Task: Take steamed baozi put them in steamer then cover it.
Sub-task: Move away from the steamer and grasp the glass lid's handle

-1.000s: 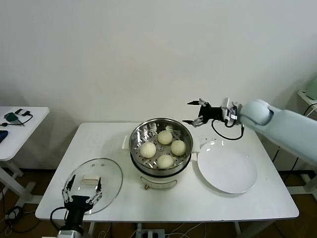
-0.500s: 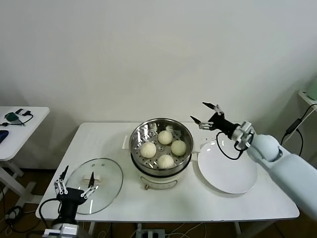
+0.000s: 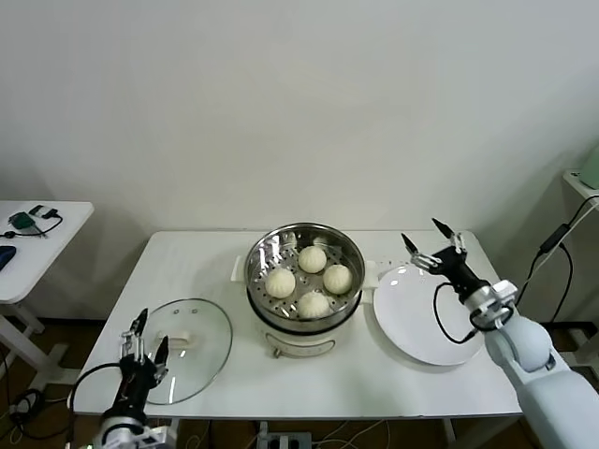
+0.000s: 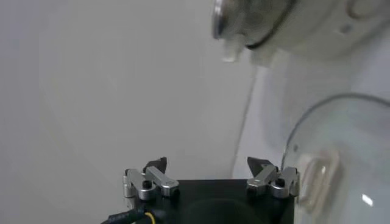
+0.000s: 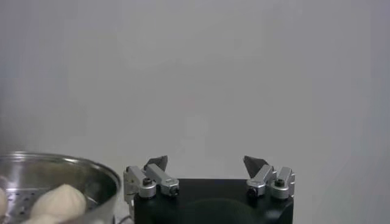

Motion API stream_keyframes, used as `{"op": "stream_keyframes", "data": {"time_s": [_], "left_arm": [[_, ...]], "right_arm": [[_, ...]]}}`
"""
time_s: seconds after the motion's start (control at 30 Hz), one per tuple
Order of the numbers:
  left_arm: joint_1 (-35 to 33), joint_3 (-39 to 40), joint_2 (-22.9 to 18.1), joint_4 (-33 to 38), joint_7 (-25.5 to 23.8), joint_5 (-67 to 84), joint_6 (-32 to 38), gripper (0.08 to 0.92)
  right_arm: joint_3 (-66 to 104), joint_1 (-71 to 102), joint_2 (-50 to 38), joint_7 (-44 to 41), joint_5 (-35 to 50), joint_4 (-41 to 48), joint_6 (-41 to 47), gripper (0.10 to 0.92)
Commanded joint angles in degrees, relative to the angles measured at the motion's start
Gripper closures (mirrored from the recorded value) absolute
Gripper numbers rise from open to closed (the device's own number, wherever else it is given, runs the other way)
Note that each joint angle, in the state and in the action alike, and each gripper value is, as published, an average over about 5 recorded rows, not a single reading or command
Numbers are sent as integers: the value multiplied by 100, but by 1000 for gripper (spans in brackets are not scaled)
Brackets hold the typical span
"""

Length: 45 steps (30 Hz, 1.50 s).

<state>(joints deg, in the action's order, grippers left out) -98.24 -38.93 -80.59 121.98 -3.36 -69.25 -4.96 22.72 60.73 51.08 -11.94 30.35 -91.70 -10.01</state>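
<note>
Both grippers' jaws spread empty; cover (image 3: 184, 338) flat, handle (image 3: 177, 339) lengthwise left-right.

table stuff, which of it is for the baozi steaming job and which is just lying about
For the job:
- four steamed baozi, already in the steamer
- steamer
- cover, flat on the table, left of the steamer

Lying about:
- white plate, bare, right of the steamer
- side table at far left, with small items on it
</note>
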Motion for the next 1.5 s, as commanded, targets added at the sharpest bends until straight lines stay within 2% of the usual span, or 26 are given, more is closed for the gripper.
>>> {"op": "stream_keyframes", "data": {"time_s": [0.03, 0.17, 0.53, 0.97, 1.33, 1.43, 1.5], "left_arm": [[454, 263, 22, -1246, 224, -1456, 169, 177], [730, 238, -44, -1752, 406, -1593, 429, 177], [1366, 118, -111, -2664, 730, -1570, 545, 177], [2037, 24, -48, -3201, 968, -1512, 577, 177], [2329, 120, 0, -3456, 1171, -1246, 579, 177], [2326, 120, 21, -3487, 1143, -1170, 595, 202], [2320, 116, 22, -3527, 1140, -1156, 616, 250]], "right_arm": [[1221, 1180, 678, 86, -384, -77, -46, 203], [1283, 1263, 742, 76, -418, -51, 17, 203], [1252, 1236, 863, 55, -652, 9, 92, 203], [1144, 1136, 965, 50, -822, 86, 88, 203], [1137, 1123, 1043, -26, -1066, 207, 19, 203], [1138, 1108, 1080, -50, -1130, 265, -5, 203], [1139, 1093, 1109, -61, -1164, 305, -16, 203]]}}
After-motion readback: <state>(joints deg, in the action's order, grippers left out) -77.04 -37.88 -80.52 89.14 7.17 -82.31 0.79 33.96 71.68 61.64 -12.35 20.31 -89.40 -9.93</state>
